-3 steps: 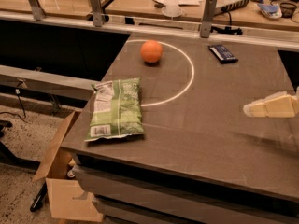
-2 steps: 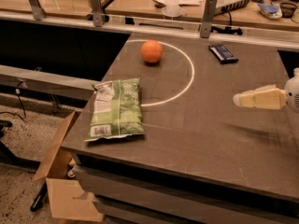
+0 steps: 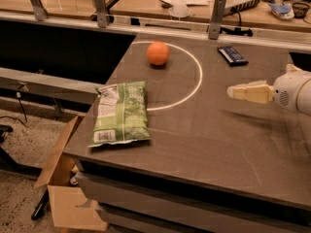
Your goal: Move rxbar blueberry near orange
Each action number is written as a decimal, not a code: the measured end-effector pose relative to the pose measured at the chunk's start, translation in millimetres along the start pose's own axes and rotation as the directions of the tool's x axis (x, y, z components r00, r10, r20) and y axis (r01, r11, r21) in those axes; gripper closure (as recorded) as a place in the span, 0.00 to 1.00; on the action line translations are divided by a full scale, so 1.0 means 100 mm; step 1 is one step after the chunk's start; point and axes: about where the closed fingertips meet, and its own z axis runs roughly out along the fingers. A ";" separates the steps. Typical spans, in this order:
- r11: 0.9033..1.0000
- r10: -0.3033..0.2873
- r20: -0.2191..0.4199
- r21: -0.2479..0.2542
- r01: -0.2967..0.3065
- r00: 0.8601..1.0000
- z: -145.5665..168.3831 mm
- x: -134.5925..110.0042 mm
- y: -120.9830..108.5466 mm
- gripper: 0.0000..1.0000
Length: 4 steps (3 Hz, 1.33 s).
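The rxbar blueberry (image 3: 232,55), a small flat dark-blue bar, lies at the far right of the grey table near its back edge. The orange (image 3: 158,53) sits at the far middle, inside a white painted arc. My gripper (image 3: 233,91) reaches in from the right edge on a cream-white arm and points left, above the table. It hovers in front of the bar, well apart from it, and holds nothing that I can see.
A large green chip bag (image 3: 121,112) lies near the table's front-left edge. Metal posts (image 3: 216,15) and a rail line the back edge. An open cardboard box (image 3: 63,188) stands on the floor at the front left. A cluttered counter runs behind.
My gripper has moved left, further over the table from the right edge. The bar, orange and bag have not moved.
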 end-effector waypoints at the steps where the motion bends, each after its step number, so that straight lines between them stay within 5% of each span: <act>1: 0.999 0.012 0.016 0.030 -0.013 1.000 0.32 -0.01 -0.08 0.00; 4: 0.995 0.072 -0.007 0.068 -0.071 0.997 1.57 -0.13 -0.36 0.03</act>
